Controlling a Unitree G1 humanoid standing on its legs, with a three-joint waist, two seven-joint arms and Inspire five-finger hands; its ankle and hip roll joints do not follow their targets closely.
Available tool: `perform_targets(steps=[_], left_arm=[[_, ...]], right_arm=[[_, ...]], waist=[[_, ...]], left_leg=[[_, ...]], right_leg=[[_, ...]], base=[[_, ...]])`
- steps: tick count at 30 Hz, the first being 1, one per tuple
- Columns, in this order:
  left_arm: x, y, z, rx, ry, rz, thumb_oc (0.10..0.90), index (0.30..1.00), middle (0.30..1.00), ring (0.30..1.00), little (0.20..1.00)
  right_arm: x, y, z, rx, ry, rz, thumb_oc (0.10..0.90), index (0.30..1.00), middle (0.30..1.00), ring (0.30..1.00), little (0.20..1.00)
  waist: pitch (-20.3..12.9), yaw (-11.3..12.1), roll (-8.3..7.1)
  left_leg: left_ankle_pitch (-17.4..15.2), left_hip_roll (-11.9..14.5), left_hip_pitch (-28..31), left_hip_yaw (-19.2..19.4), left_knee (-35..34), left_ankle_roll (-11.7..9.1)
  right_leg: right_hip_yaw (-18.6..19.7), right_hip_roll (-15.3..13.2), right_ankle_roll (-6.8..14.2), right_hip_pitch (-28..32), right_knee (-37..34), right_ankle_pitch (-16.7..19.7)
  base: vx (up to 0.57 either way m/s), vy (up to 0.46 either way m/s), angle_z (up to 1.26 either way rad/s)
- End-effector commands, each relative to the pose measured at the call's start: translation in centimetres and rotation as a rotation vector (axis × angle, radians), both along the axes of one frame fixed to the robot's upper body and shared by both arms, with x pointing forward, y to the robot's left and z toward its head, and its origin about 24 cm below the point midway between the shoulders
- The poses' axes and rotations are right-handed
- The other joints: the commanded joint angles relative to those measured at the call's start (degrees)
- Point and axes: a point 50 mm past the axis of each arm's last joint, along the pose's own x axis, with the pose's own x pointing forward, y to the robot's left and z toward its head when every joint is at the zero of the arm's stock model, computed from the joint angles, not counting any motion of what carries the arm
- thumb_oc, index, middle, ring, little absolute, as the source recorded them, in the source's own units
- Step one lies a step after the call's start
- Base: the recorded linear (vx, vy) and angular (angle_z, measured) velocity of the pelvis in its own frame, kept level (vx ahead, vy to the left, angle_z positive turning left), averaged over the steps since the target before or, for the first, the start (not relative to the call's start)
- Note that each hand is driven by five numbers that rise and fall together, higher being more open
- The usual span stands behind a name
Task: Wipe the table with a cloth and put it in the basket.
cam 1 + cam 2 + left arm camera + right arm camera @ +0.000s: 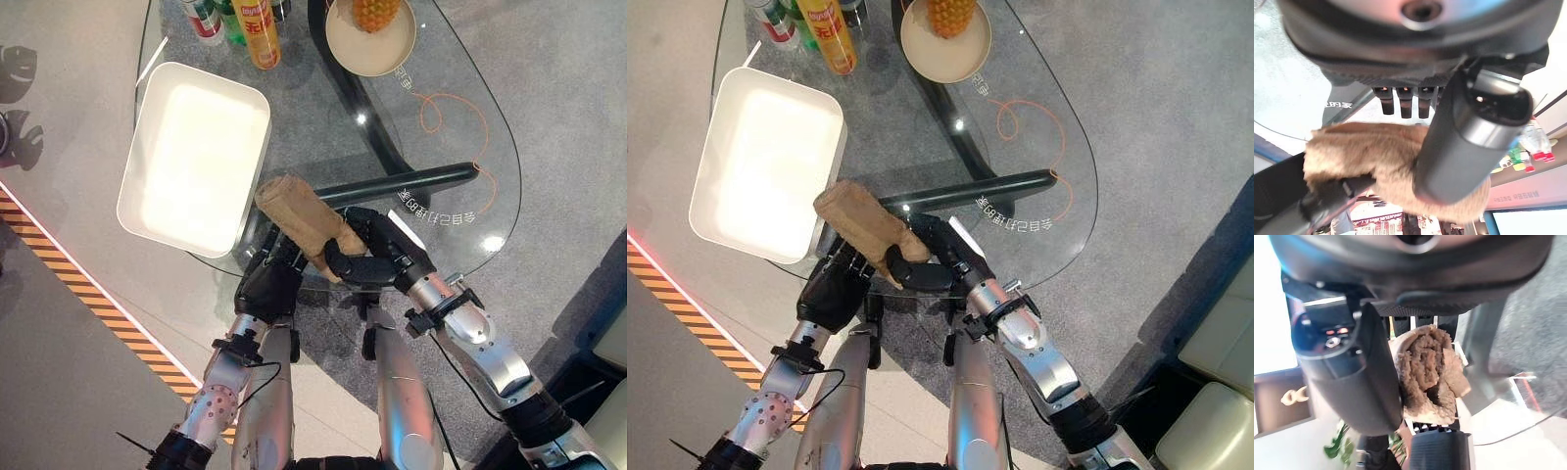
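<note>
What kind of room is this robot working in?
Probably a lounge or showroom set up like a living room: a glass table on grey carpet, bottles, a pineapple in a bowl, and striped floor tape marking off the area.

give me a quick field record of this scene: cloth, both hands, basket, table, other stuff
cloth: brown cloth, rolled, lifted above the near table edge
right hand: right hand curled round the cloth's near end
left hand: left hand touching the cloth, thumb across it
basket: white basket, nothing in it, on the robot's left, overhanging the table edge
table: glass table
other: bottles and a bowl holding a pineapple at the far side
</note>
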Motion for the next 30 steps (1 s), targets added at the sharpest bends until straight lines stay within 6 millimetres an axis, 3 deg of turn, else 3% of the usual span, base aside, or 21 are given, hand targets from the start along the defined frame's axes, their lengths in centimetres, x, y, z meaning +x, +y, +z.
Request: perform_targets(steps=[1,7,19,25,30], left_arm=[[-1.0,-1.4,5.1,-0.04,-0.299,-0.07,0.8,0.9,0.9,0.9,0.9],[-1.1,-1.9,5.3,-0.033,-0.323,-0.082,0.8,0.9,0.9,0.9,0.9],[-1.3,-2.1,5.0,-0.044,-0.312,-0.072,0.8,0.9,0.9,0.9,0.9],[-1.5,-1.9,4.9,-0.049,-0.315,-0.07,0.8,0.9,0.9,0.9,0.9],[-1.3,-1.8,5.1,-0.044,-0.322,-0.074,0.8,0.9,0.9,0.9,0.9]], right_arm=[[-1.9,2.2,4.2,0.118,-0.199,0.109,0.1,0.3,0.3,0.3,0.2],[-1.5,1.9,3.4,0.209,-0.117,0.043,0.1,0.3,0.3,0.3,0.2],[-1.9,1.4,3.6,0.456,-0.077,0.01,0.1,0.3,0.3,0.3,0.2],[-2.2,1.4,3.2,0.409,-0.073,0.027,0.1,0.3,0.3,0.3,0.2],[-2.6,2.8,2.9,0.199,-0.077,0.206,0.1,0.3,0.3,0.3,0.2]], waist=[[-1.51,-0.07,1.36],[-1.51,-0.22,1.71],[-1.51,-0.52,1.79],[-1.51,-0.58,1.82],[-1.51,-0.29,1.63]], left_leg=[[4.92,-4.62,-1.23,2.98,-3.53,4.83],[5.03,-4.68,-0.77,3.23,-4.17,4.96],[4.86,-4.51,-0.19,3.67,-4.32,5.02],[4.92,-4.43,-0.17,3.77,-4.39,5.01],[4.98,-4.56,-0.71,3.39,-3.99,4.88]], right_leg=[[-1.37,4.89,-2.43,1.04,2.27,-1.33],[-1.35,4.8,-2.57,1.11,2.12,-1.4],[-1.03,5.03,-2.72,1.18,2.48,-1.56],[-1.02,5.09,-2.86,1.14,2.52,-1.64],[-1.27,5.01,-2.95,0.93,2.57,-1.73]], base=[[0.0,0.0,0.0],[0.0,0.005,0.0],[0.0,0.0,0.0],[0.0,0.0,0.0],[0.0,0.0,0.0]])
